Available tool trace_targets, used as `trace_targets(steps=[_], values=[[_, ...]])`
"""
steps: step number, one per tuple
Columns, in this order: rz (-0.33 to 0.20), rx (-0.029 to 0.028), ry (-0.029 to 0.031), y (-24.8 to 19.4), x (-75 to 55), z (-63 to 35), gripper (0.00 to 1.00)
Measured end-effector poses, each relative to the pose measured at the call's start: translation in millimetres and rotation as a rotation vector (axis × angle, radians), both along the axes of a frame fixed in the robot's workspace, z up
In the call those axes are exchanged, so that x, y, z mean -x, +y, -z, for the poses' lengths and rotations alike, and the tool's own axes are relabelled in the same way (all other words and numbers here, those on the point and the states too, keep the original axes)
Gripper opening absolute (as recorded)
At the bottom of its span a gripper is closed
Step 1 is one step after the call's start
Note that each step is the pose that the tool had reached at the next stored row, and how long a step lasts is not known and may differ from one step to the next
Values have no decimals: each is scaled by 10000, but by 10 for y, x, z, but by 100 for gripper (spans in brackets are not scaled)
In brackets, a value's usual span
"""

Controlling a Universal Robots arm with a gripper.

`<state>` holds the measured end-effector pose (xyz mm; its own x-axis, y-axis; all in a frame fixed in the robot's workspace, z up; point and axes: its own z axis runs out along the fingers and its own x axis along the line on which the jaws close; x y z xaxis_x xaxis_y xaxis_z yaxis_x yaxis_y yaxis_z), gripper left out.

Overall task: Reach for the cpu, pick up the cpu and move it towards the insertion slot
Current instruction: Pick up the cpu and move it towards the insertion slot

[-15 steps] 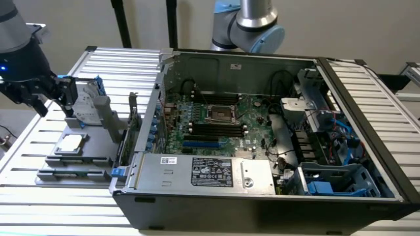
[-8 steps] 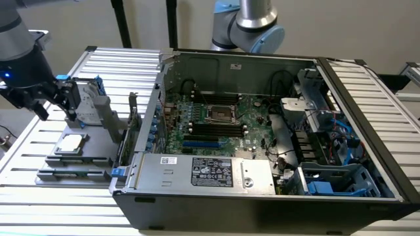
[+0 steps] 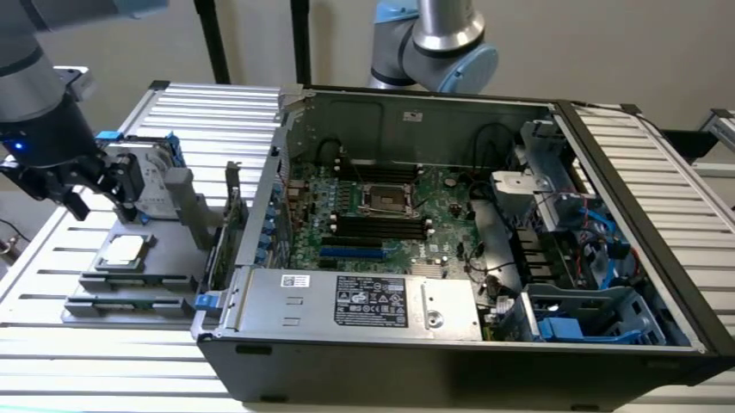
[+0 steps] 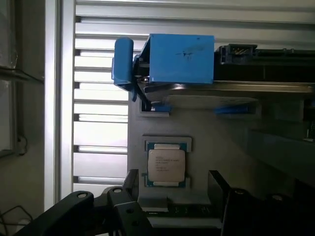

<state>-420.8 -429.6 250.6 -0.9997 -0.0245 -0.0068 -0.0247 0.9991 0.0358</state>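
The jaws stood open and empty, poised above the cpu (image 4: 166, 166). The cpu lay flat in a grey tray (image 3: 172, 267) on the table (image 3: 69, 353), in line with the gap between the jaws and touching neither. The insertion slot (image 3: 383, 200) sat well apart, towards the exterior view's right, inside the computer case (image 3: 460, 361).

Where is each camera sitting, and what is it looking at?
Exterior view: off the arm and above the scene, looking down into the open case with the slot. The tray is at the exterior view's left, and the arm and its open gripper show over the tray.
Wrist view: on the wrist, looking down at the cpu lying on the tray. Two dark fingers show, spread apart.
Shared: both views see the cpu, the tray and the gripper.
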Motion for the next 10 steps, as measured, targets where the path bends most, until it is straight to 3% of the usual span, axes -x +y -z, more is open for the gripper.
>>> trace_targets(steps=[10], values=[[17, 22, -23, -28, 2, 182, 67]])
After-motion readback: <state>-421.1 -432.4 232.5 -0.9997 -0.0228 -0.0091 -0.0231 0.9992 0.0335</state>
